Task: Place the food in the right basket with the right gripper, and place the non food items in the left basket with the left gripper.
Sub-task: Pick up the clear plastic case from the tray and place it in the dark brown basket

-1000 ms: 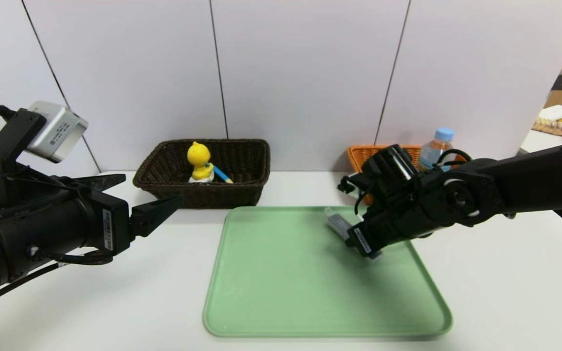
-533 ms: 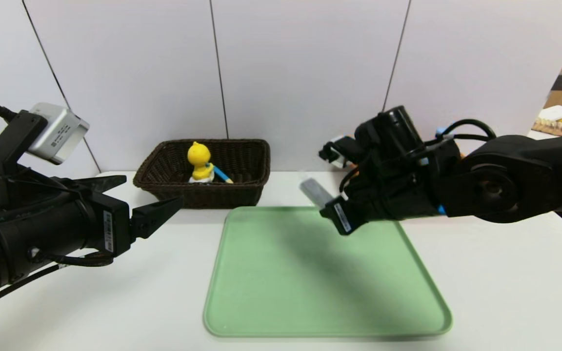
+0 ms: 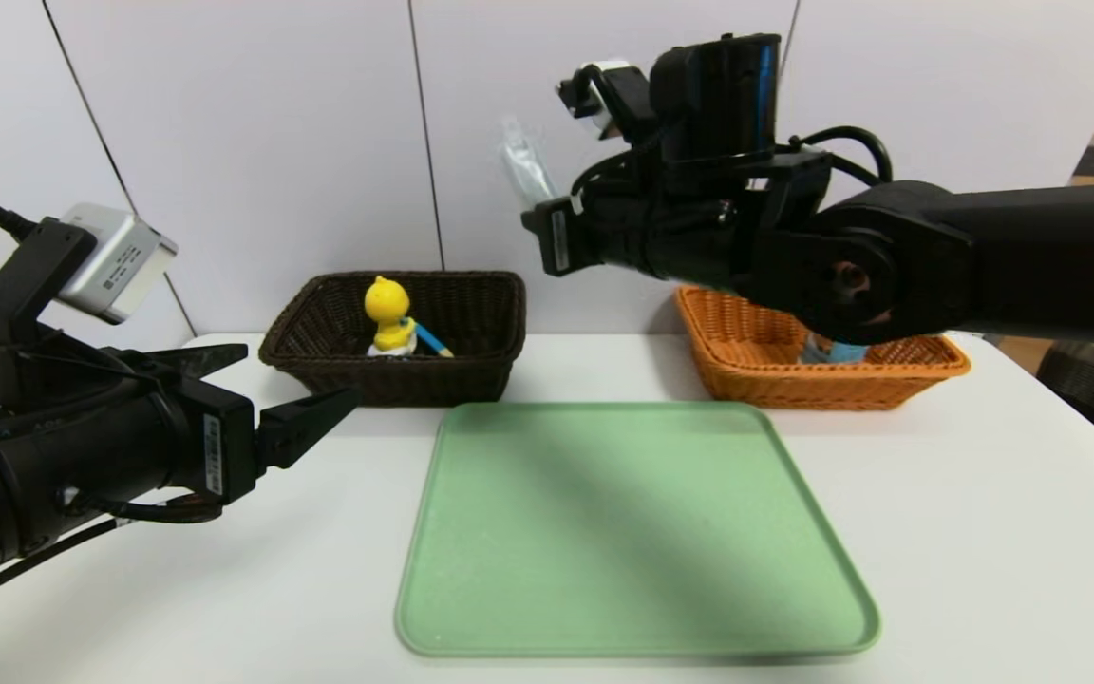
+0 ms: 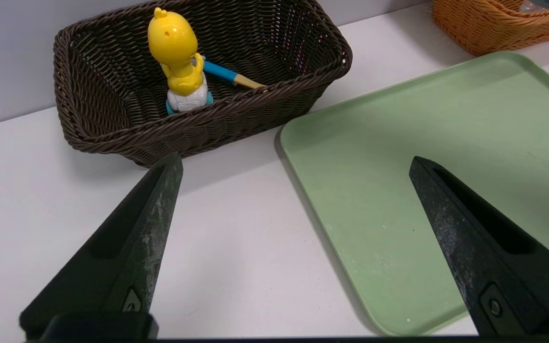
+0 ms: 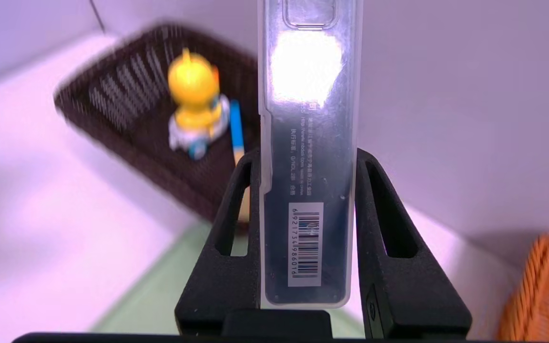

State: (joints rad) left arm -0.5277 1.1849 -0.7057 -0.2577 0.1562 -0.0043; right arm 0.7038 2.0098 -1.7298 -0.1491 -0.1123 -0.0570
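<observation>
My right gripper (image 3: 543, 211) is shut on the flat grey case (image 3: 520, 163), holding it high in the air above the gap between the two baskets. In the right wrist view the case (image 5: 309, 119) stands between the two black fingers (image 5: 236, 209). The dark brown left basket (image 3: 471, 380) holds the yellow duck toy (image 3: 387, 318) and the blue-handled spoon (image 3: 433, 340). The orange-tan right basket (image 3: 746, 370) holds the bottle (image 3: 832, 351), mostly hidden behind my right arm. My left gripper (image 3: 298, 370) is open, well above the table at the left, in front of the dark basket (image 4: 236, 114).
A green tray (image 3: 604, 532) lies on the white table between the arms, in front of both baskets. A white panelled wall rises right behind the baskets. The right arm stretches across above the orange basket.
The right gripper has lifted the grey case off the tray and carried it up and leftward. The left arm has stayed where it was.
</observation>
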